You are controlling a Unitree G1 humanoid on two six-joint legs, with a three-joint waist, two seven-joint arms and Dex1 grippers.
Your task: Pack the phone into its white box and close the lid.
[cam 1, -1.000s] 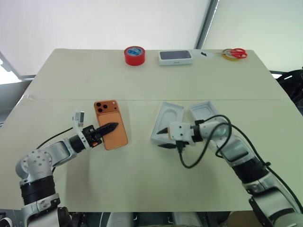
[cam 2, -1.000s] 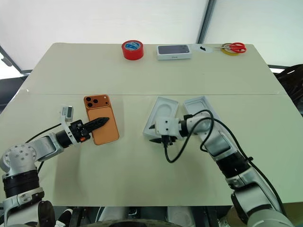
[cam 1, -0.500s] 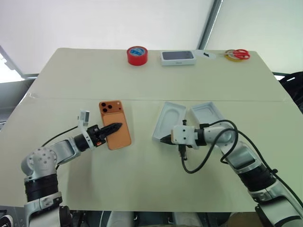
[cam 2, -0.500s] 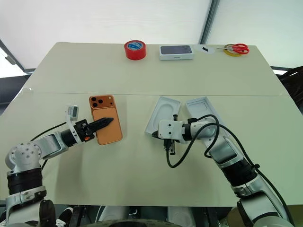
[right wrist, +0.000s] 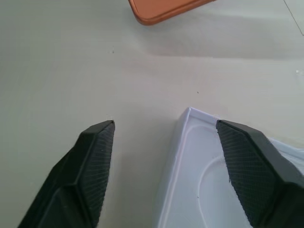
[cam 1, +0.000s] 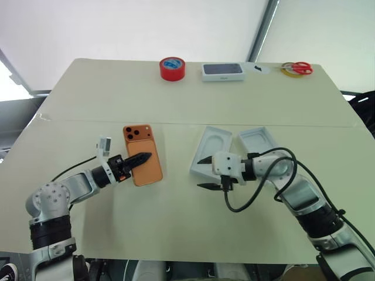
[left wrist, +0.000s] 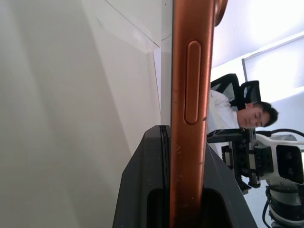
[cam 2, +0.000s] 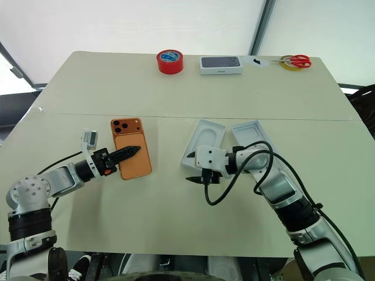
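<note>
The orange phone [cam 1: 141, 154] is held back up just above the table, left of centre, camera cluster at its far end. My left gripper [cam 1: 139, 158] is shut on the phone; in the left wrist view the phone's orange edge [left wrist: 190, 118] runs between the two black fingers. My right gripper [cam 1: 204, 172] is open at the near corner of the open white box with an oval recess [cam 1: 211, 149]. One of its fingers [right wrist: 247, 166] is over the box [right wrist: 209, 190], the other over bare table. The lid [cam 1: 258, 140] lies open side up just right of the box.
Along the table's far edge stand a red tape roll [cam 1: 172, 68], a dark-topped white box [cam 1: 222, 71] and red-handled scissors on a yellow ring [cam 1: 296, 69]. A seam crosses the table [cam 1: 88, 93] behind the phone. A seated person [left wrist: 237, 118] shows in the left wrist view.
My right gripper shut half a second ago and now stands wide open at the box's near corner. The left gripper and the phone have stayed put. The camera has shifted slightly.
</note>
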